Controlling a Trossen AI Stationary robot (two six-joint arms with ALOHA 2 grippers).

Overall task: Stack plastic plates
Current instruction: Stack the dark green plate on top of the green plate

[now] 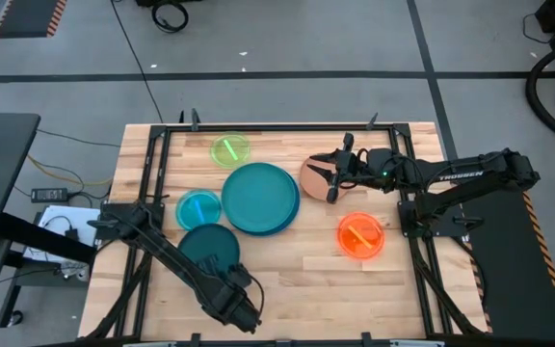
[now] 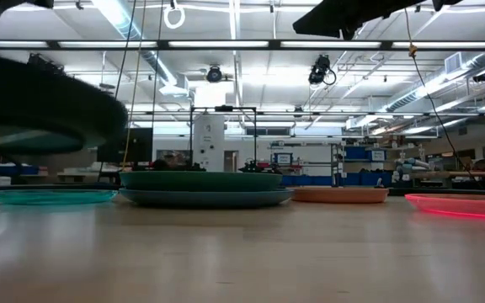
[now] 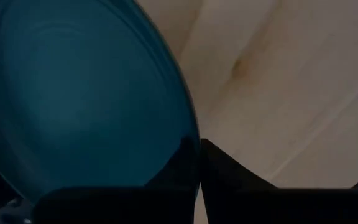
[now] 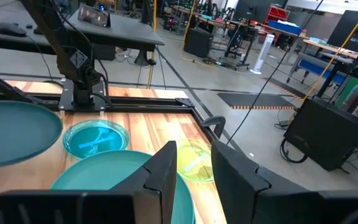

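Observation:
My left gripper [image 1: 231,280] is shut on a dark teal-green plate [image 1: 208,249] near the table's front left; the low view shows that plate [image 2: 40,109] raised off the table. A large teal plate [image 1: 260,196] rests on a blue plate [image 2: 205,199] at the middle. Flat on the wood lie a cyan plate [image 1: 198,209], a lime plate [image 1: 229,150], a tan plate [image 1: 312,177] and an orange plate [image 1: 361,235]. My right gripper [image 1: 333,179] hangs open high over the tan plate's edge, with nothing between its fingers [image 4: 166,168]. My left gripper pinches the plate's rim [image 3: 191,146] between its two fingers, on the plate's near right side. One finger lies on each face of the rim. The fingers come steeply from above. The plate is lifted clear of the table and juts out from the fingers toward the far left.
A black metal frame [image 1: 162,145] runs along the table's left, far and right sides. Bare wood [image 1: 297,280] lies near the front edge, between the held plate and the orange one. Beyond the table is an open workshop floor.

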